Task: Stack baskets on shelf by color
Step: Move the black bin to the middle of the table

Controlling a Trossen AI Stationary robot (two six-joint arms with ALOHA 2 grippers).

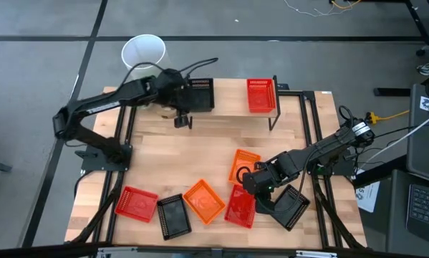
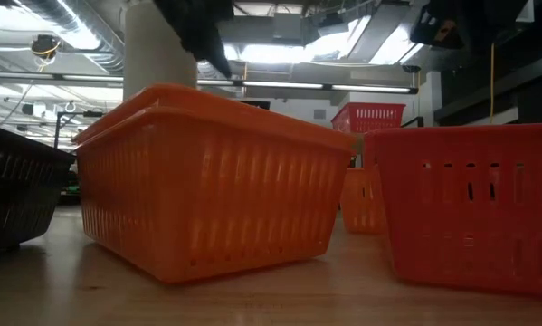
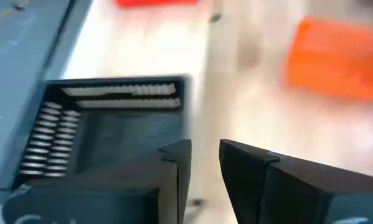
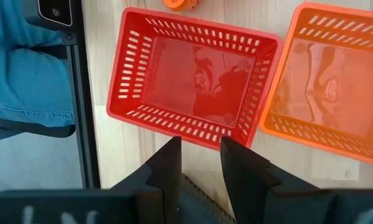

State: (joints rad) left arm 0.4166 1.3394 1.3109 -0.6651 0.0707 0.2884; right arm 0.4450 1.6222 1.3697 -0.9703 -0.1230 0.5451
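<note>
Wood planks make up the tabletop (image 1: 200,154), a pale butcher-block surface framed by black rails, with grey floor around it and a white cylinder (image 1: 143,51) standing just off the far left corner. Across the table at surface height the room shows ceiling ducts and strip lights.

At the far edge stands the shelf (image 1: 232,100). A black basket (image 1: 198,93) sits on its left end and a red basket (image 1: 261,94) on its right end (the middle of the board is bare). The left gripper (image 1: 182,119) hangs just in front of the black basket, its fingers a narrow gap apart and holding nothing; from its own camera that basket (image 3: 105,127) lies right beside the fingers.

Along the near edge lie, in order, a red tray (image 1: 136,203), a black tray (image 1: 173,215), an orange tray (image 1: 203,201), another red one (image 1: 240,206), with a second orange basket (image 1: 243,165) just behind it, and a black one (image 1: 291,206) at the far right. The right gripper (image 1: 253,183) hovers low over the near red tray, fingers narrowly parted, empty; its camera shows that tray (image 4: 195,81) just beyond the fingertips, the orange tray (image 4: 332,93) touching its side.
</note>
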